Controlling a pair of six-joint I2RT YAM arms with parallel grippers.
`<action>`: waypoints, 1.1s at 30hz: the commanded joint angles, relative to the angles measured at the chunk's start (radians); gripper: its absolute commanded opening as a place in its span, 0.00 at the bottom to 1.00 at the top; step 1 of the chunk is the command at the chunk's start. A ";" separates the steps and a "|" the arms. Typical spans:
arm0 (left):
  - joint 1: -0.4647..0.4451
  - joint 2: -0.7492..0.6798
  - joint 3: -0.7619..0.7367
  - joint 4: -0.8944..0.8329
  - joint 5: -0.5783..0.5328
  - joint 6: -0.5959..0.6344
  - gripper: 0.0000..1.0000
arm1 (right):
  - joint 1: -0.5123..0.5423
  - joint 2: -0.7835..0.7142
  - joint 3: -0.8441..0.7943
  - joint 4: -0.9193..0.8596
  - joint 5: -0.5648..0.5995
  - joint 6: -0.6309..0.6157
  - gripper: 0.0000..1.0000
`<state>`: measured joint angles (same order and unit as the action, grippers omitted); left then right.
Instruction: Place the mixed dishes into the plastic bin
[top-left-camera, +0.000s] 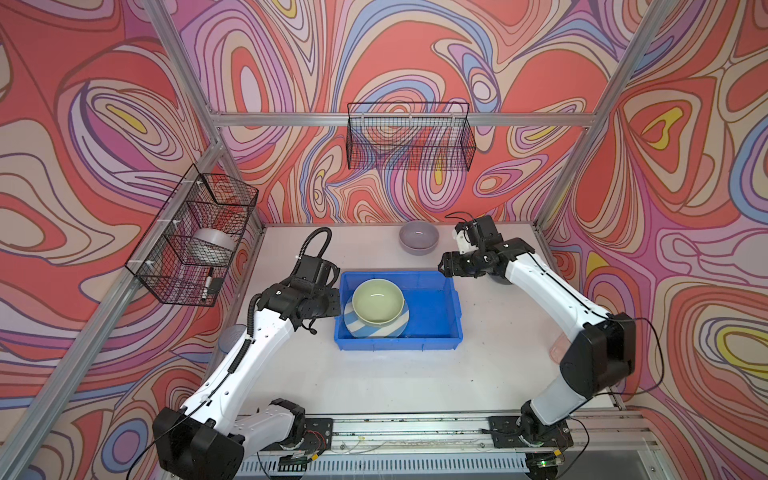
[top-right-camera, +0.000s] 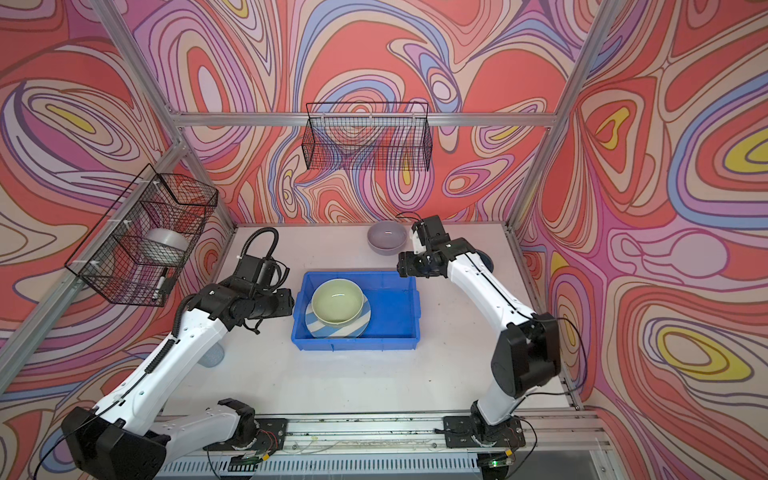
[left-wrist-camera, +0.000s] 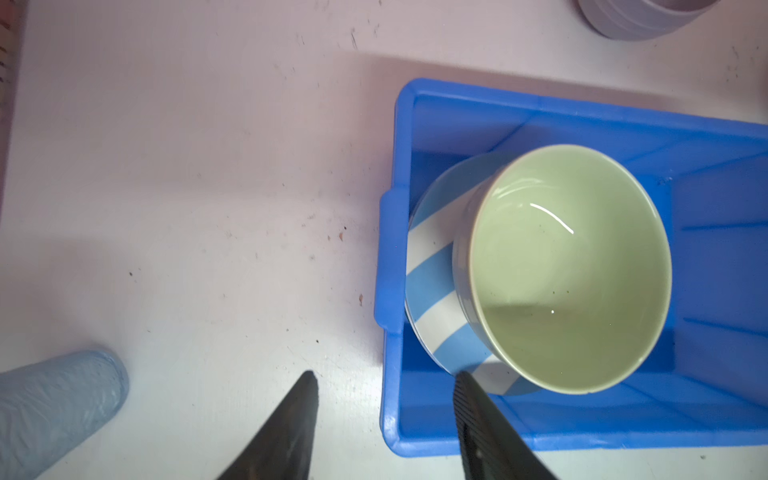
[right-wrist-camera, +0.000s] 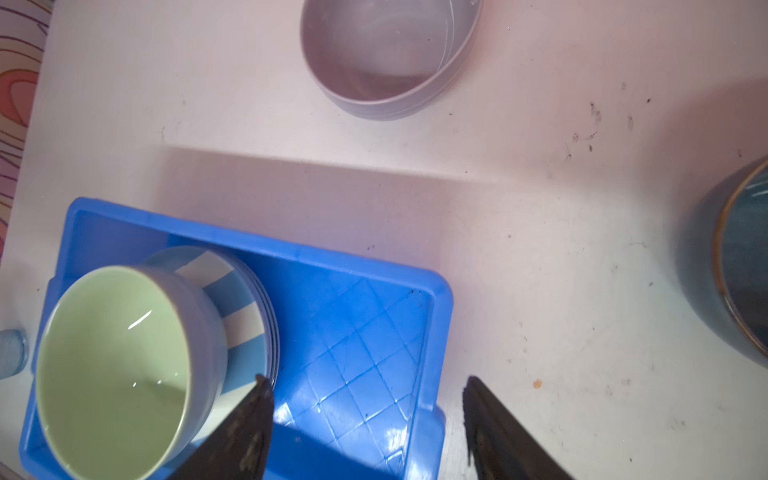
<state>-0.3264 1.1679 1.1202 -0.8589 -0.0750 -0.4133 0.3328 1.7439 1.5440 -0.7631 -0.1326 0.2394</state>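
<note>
Left claw: the left claw has its jaws apart and holds nothing. It hangs above the left rim of the plastic bin.
Right claw: the right claw also has its jaws apart and is empty. It hangs above the far right corner of the bin.
In the bin: the striped plate lies flat in the left half, and the pale green bowl stands upright on it. The right half of the floor is bare.
On the table: the lilac bowl stands by the far edge. The teal bowl is right of the bin, mostly hidden under the right arm. The blue tumbler stands upright at the left, under the left arm. The pink tumbler is at the right edge, and we cannot tell its pose.
Deciding relation: the lilac bowl lies on the far side of the right claw, a little to the left and apart from the bin. The right arm is clearly the nearer one.
Axis: the bowl is round, so it has no long axis. Its mouth faces up, and we judge the rim can be taken from any side.
Look: it is a plain lilac bowl with a smooth, glossy, empty inside and fine rings on the outer wall.
Progress: we judge that two dishes are placed and four remain.
</note>
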 joint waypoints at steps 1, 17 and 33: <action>0.044 0.019 0.024 0.052 -0.017 0.064 0.59 | -0.016 0.102 0.076 0.106 0.036 -0.018 0.74; 0.174 0.014 0.027 0.190 0.104 0.116 0.61 | -0.078 0.644 0.620 0.159 0.133 0.044 0.67; 0.198 0.048 0.010 0.187 0.155 0.092 0.62 | -0.103 0.802 0.751 0.145 0.058 0.073 0.41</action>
<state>-0.1413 1.2049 1.1347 -0.6800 0.0570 -0.3180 0.2295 2.5252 2.2719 -0.6056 -0.0467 0.3126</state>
